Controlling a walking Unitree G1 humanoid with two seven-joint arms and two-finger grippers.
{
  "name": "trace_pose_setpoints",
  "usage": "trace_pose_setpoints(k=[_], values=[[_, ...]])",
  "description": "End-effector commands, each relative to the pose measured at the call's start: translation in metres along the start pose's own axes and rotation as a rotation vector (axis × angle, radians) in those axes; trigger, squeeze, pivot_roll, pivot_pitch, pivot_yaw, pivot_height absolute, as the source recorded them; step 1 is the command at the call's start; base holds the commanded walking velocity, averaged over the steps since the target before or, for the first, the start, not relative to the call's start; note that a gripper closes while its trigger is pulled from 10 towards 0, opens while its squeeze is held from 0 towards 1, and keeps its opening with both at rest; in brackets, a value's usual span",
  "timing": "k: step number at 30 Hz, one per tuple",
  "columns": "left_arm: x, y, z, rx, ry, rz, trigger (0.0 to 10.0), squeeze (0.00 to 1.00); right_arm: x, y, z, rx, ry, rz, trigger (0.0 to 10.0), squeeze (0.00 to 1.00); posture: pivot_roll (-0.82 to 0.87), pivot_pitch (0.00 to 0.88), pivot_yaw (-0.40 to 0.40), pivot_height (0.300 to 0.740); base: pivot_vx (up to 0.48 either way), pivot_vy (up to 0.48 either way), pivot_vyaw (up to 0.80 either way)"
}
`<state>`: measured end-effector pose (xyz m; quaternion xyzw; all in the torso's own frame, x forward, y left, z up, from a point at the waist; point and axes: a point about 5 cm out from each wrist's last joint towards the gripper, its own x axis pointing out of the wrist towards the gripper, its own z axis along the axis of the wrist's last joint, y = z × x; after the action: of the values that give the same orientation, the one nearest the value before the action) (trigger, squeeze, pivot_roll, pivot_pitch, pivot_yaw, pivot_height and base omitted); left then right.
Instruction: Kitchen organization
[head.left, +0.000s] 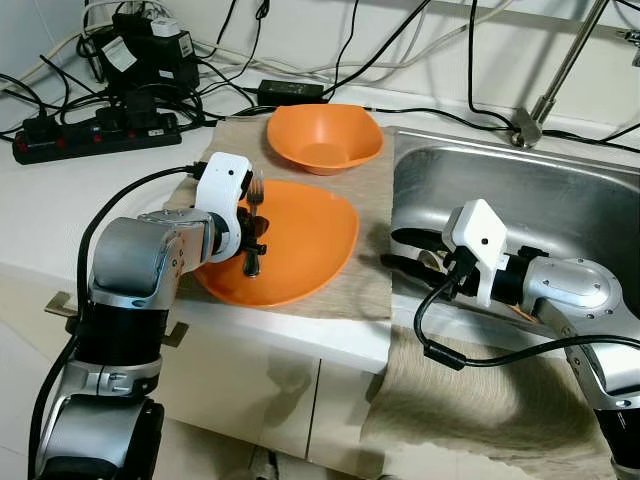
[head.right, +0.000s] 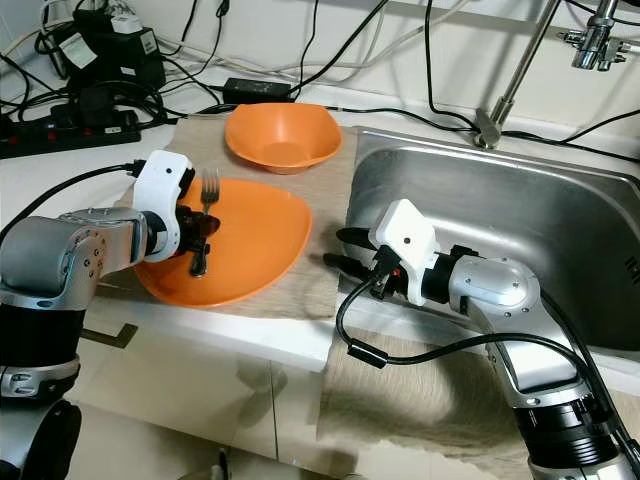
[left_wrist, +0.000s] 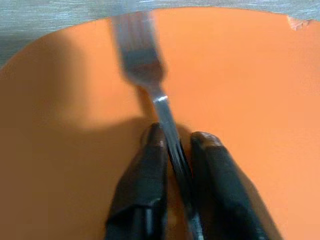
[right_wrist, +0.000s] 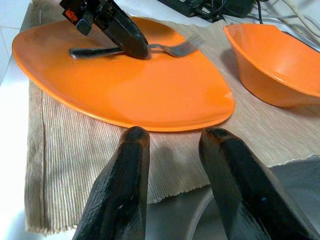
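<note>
- My left gripper (head.left: 252, 228) stands over the orange plate (head.left: 310, 235), its fingers (left_wrist: 145, 185) pressed together on the handle of a metal fork (head.right: 205, 215); the tines point toward the back wall and the fork sits low over the plate's surface, though I cannot tell whether it touches.
- My right gripper (head.right: 348, 250) waits at the sink's (head.right: 560, 215) near-left corner, just beside the plate's edge; its fingers (right_wrist: 125, 175) are parted and hold nothing.
- I judge the fork stiff, light and slick; the grip on the thin handle is narrow, so it could pivot or slide if I swing fast; holding nearer the middle of the handle would steady it.
- The plate looks like smooth, rigid plastic, light enough to skid on the woven mat (head.left: 355, 290) if nudged; its rim is the likely place to take hold.
- An orange bowl (head.left: 325, 138) sits on the mat behind the plate, apart from it.
- A power strip (head.left: 95, 135), adapters and loose cables crowd the tabletop (head.left: 50, 210) at the back left; the tap's stem (head.left: 560, 70) rises behind the sink; the bowl and cables narrow any path rearward.
</note>
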<state>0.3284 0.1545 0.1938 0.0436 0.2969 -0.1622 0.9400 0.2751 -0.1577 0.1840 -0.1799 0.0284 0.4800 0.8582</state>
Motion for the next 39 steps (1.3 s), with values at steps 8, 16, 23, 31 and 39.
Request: trace_pose_setpoints(k=[8,16,23,31,39], values=[[-0.001,0.001,-0.004,-0.016,0.021,-0.010,0.0,0.00,0.001,-0.004,0.008,-0.020,-0.018,0.002,10.0,0.00,-0.06,0.000,-0.016,0.740,0.000,0.000,0.00],[-0.004,0.000,0.002,-0.052,-0.039,-0.031,0.0,0.00,0.003,-0.003,0.007,-0.013,-0.023,-0.010,10.0,0.00,-0.06,0.000,-0.014,0.740,0.000,0.000,0.00],[-0.026,0.006,0.028,0.020,-0.312,-0.011,0.0,0.00,0.006,-0.020,0.022,0.051,-0.148,-0.209,10.0,0.00,-0.06,0.000,-0.011,0.740,0.000,0.000,0.00],[-0.053,-0.015,0.053,0.108,-0.498,-0.144,0.0,0.00,0.015,-0.038,0.042,0.329,-0.380,-0.367,10.0,1.00,-0.06,0.000,-0.020,0.740,0.000,0.000,0.00],[-0.058,-0.044,0.051,0.220,-0.550,-0.318,0.0,0.00,0.038,-0.012,0.066,0.595,-0.570,-0.130,10.0,1.00,-0.06,0.000,-0.025,0.740,0.000,0.000,0.00]])
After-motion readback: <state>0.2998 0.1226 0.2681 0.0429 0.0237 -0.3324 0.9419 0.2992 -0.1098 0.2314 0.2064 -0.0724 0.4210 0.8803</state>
